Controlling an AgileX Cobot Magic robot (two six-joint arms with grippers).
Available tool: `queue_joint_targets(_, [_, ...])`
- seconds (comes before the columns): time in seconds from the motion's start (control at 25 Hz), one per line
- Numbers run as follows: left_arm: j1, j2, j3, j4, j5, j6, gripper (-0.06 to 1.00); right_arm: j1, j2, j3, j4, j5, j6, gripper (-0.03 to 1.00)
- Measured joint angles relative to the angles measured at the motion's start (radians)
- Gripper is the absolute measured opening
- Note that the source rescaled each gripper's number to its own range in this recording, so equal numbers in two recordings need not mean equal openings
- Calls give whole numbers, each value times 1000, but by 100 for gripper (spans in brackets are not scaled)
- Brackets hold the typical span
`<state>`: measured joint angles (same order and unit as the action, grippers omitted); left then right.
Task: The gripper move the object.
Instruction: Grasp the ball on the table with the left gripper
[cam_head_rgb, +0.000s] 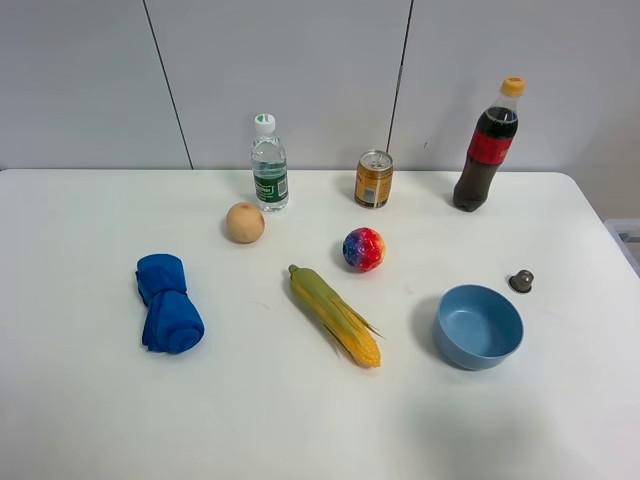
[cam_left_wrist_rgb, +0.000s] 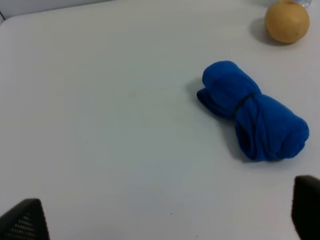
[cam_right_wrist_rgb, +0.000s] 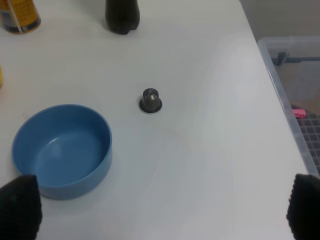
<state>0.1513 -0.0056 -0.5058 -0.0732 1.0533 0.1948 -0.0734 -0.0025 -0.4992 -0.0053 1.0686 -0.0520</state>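
The mottled red, yellow, blue and purple ball (cam_head_rgb: 363, 249) rests on the white table (cam_head_rgb: 90, 400) near its middle, between the corn and the can. It shows in neither wrist view. Neither arm shows in the exterior high view. In the left wrist view my left gripper (cam_left_wrist_rgb: 165, 220) is open and empty, its black fingertips (cam_left_wrist_rgb: 22, 222) far apart over bare table near a blue cloth. In the right wrist view my right gripper (cam_right_wrist_rgb: 162, 210) is open and empty, its fingertips (cam_right_wrist_rgb: 20, 207) far apart, beside a blue bowl.
A tan ball (cam_head_rgb: 245, 222), a rolled blue cloth (cam_head_rgb: 168, 303), a corn cob (cam_head_rgb: 335, 315), a blue bowl (cam_head_rgb: 478, 326) and a small dark cap (cam_head_rgb: 521, 281) lie on the table. A water bottle (cam_head_rgb: 268, 165), a can (cam_head_rgb: 374, 179) and a cola bottle (cam_head_rgb: 486, 147) stand at the back. A clear bin (cam_right_wrist_rgb: 295, 90) sits past the right edge.
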Motion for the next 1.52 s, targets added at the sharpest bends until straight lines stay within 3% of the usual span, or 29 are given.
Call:
queue_joint_targets(1.08, [0, 0, 0, -3, 0, 3, 98, 0, 0, 0, 0, 0, 0, 100])
queue_joint_targets(1.32, [0, 4, -21, -144, -7, 104, 83, 0, 0, 0, 5, 0, 0, 100])
queue_joint_targets(1.52, [0, 102, -25, -248, -34, 179, 81, 0, 0, 0, 5, 0, 0, 100])
